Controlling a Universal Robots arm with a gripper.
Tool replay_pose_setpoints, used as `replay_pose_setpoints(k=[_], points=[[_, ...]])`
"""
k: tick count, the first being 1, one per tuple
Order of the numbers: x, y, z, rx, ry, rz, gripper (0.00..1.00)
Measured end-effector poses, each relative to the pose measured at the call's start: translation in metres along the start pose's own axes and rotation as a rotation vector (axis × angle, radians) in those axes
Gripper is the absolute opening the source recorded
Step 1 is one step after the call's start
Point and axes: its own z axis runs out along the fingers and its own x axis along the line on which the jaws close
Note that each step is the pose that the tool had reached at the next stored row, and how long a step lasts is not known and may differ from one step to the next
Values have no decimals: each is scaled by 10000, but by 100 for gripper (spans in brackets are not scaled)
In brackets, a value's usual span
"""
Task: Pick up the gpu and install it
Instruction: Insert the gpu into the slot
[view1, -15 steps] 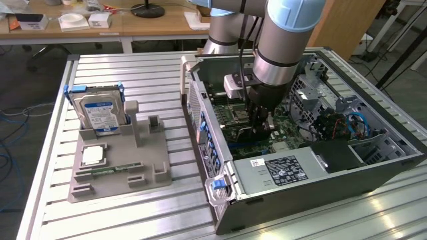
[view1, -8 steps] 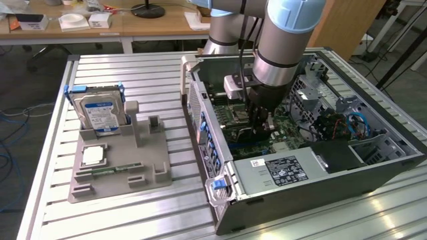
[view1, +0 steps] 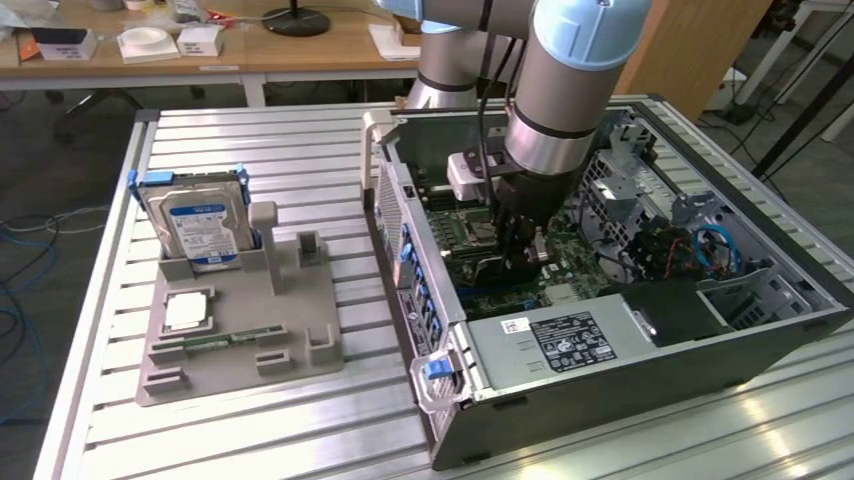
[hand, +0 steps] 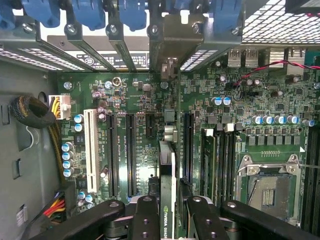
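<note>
slatted metal table (view1: 334, 420), wooden desks (view1: 307, 45) behind

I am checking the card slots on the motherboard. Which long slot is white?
The white plastic slot nearest the yellow-and-black cable bundle; the other long slots beside it are black.

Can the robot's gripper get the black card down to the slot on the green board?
Probably yes. The gripper holds the gpu edge-on right over the motherboard inside the open computer case. The long slots look bare, and the cable bundle sits off to the side.
</note>
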Motion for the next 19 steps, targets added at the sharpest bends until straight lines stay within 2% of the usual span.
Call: replay_pose_setpoints(k=[9, 12, 19], points=[[0, 0, 0, 0, 0, 0, 26], [1, 4, 17, 61, 1, -2, 26], [-1, 3, 25, 66, -17, -2, 27]])
